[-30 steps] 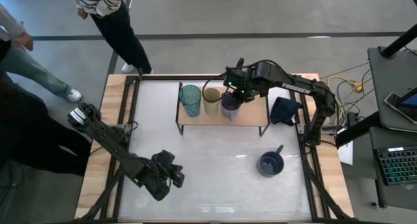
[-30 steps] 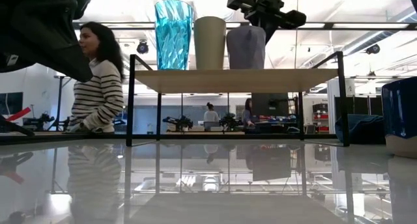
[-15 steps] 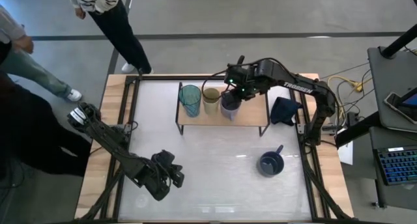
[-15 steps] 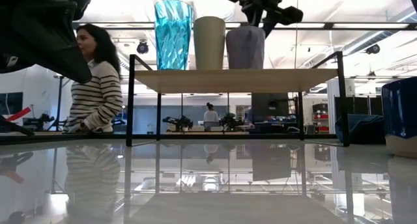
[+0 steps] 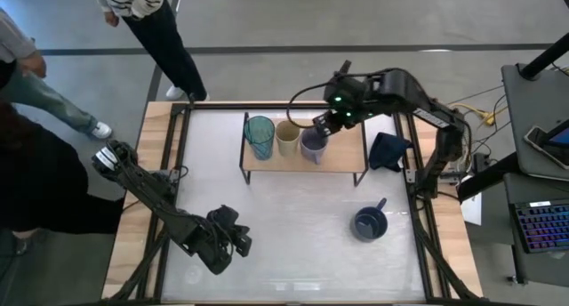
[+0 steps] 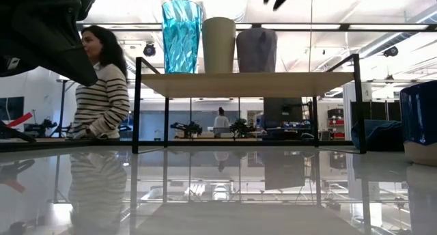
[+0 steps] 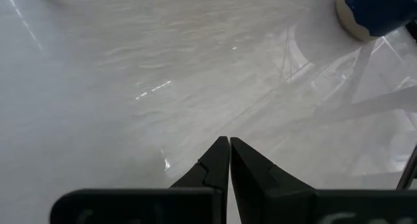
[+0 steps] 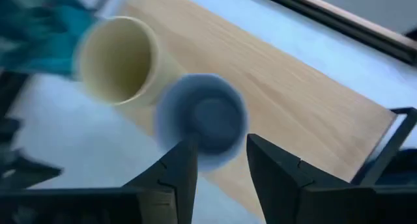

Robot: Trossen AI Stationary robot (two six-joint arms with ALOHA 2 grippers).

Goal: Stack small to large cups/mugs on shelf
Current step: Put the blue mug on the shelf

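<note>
**Three cups on the shelf, mug on the table**

Nearest the front edge of the table [image 5: 293, 253], the left gripper [image 5: 242, 245] waits low over the white surface, its fingers [image 7: 218, 160] pressed together with nothing between them. To its right, nearer the table's right side, the dark blue mug [image 5: 369, 223] stands alone on the tabletop (its handle points toward the back), well apart from the shelf.

Farther back, the wooden shelf [image 5: 342, 153] on its black frame carries three cups in a row. From left to right in the high view they are the teal tumbler [image 5: 259, 134], the cream cup [image 5: 287, 136] and the grey-lavender cup [image 5: 313, 144], each upright and just beside its neighbour; the shelf's right part is bare wood. The right gripper [image 5: 325, 122] hangs above the grey-lavender cup, its fingers [image 8: 176, 165] parted and holding nothing, clear of the cup's rim in the low view.

Beside the shelf's right end lies a dark navy cloth [image 5: 388, 151]. Beyond the table's back edge a person [image 6: 101, 85] in a striped top stands on the floor.
</note>
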